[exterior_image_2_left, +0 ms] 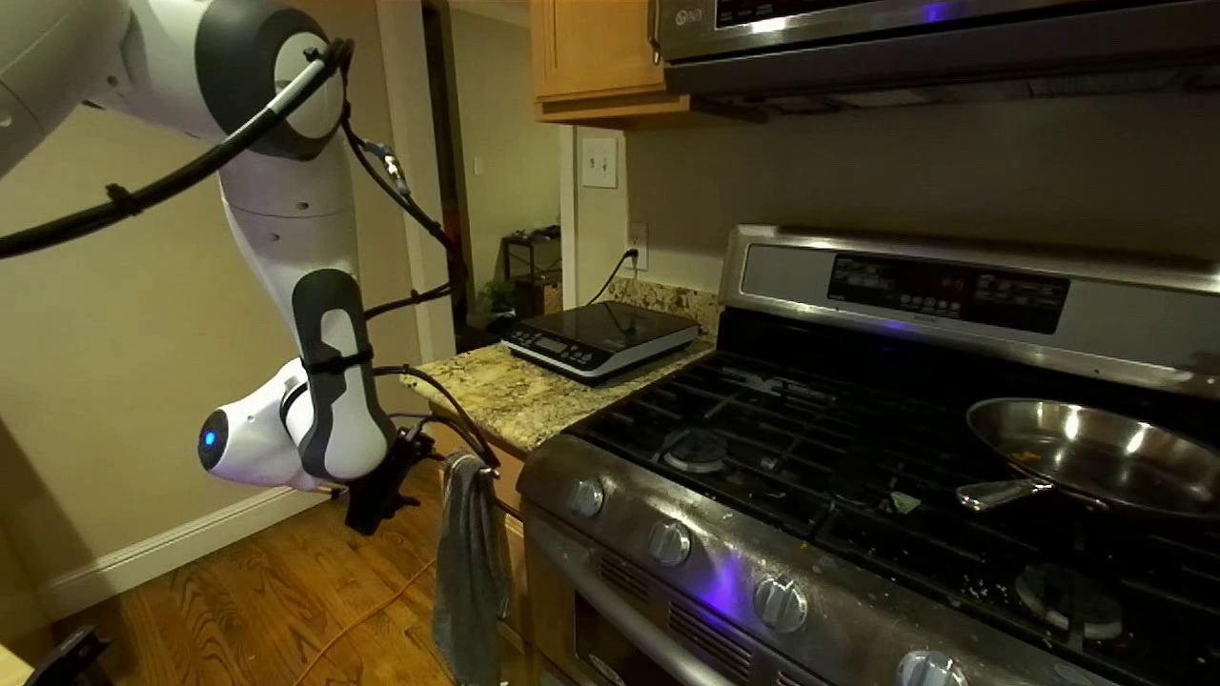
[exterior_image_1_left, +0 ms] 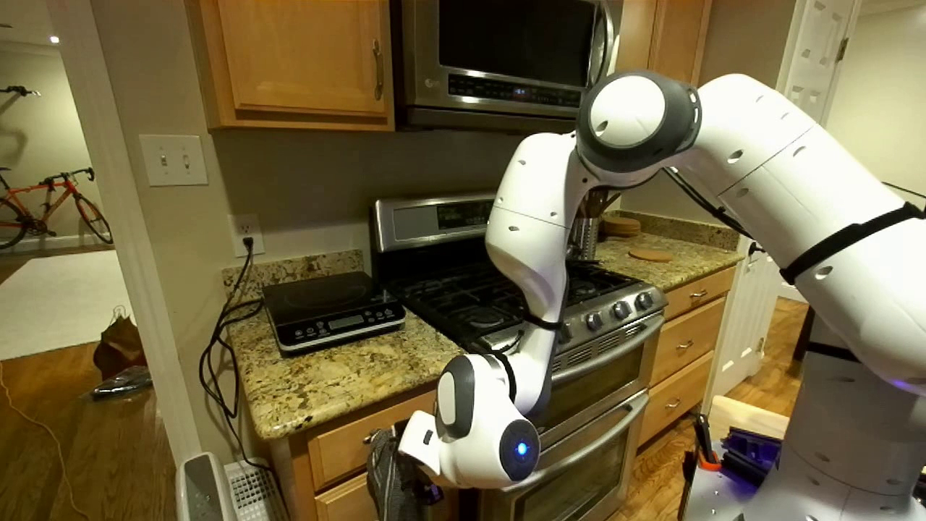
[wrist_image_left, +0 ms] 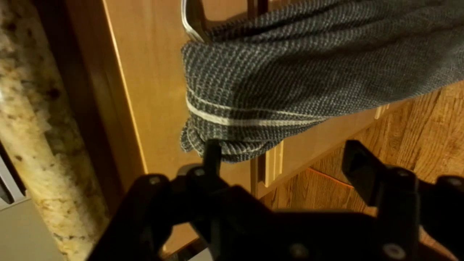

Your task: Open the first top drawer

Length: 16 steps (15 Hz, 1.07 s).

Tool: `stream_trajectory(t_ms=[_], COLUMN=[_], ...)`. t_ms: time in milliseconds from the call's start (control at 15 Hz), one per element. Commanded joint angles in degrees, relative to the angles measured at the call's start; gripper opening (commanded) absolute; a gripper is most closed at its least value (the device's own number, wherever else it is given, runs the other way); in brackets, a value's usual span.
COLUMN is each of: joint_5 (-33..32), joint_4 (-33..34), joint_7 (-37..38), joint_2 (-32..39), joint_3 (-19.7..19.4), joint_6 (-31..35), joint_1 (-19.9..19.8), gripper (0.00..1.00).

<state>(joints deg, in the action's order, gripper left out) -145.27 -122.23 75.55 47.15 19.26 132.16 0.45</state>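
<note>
Leftmost in my wrist view runs the speckled tan granite table (wrist_image_left: 47, 145); just under its edge sits the shallow honey-coloured wood drawer (wrist_image_left: 156, 94), seemingly shut. I expect it stiff, with some weight to slide — best pulled straight by the bare part of its arched silver metal handle (wrist_image_left: 190, 31). The soft-looking dark-grey striped towel (wrist_image_left: 275, 79) draped over the rest could slip in a pinch — my jaws, spread wide, grip nothing.

"The drawer front (wrist_image_left: 156, 90)?"

"Smooth, satiny wood; its handle (wrist_image_left: 186, 22) is shiny metal; the towel (wrist_image_left: 308, 72), coarse woven cloth;"

"And the counter (exterior_image_1_left: 347, 383)?"

"Glossy, speckled, stone-like; the hob (exterior_image_1_left: 318, 293) near its back edge, smooth and glossy too."
</note>
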Motion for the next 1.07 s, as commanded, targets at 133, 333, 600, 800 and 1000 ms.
stream_trajectory(t_ms=[133, 333, 600, 800, 1000], joint_5=[-2.8, -3.5, -0.1, -1.0, -0.9], joint_4=[2.2, 3.4, 3.2, 4.4, 4.6], joint_7=[-2.8, -3.3, -7.2, -6.3, -6.4], joint_2=[-1.1, -0.9, -1.8, 0.1, 0.6], joint_3=[-1.1, -0.8, -1.8, -0.9, -0.9], joint_6=[6.2, 10.1, 9.9, 9.2, 8.7], joint_1=[-1.7, -3.0, -2.5, -2.9, -2.7], gripper=[1.00, 1.00, 1.00, 1.00, 1.00])
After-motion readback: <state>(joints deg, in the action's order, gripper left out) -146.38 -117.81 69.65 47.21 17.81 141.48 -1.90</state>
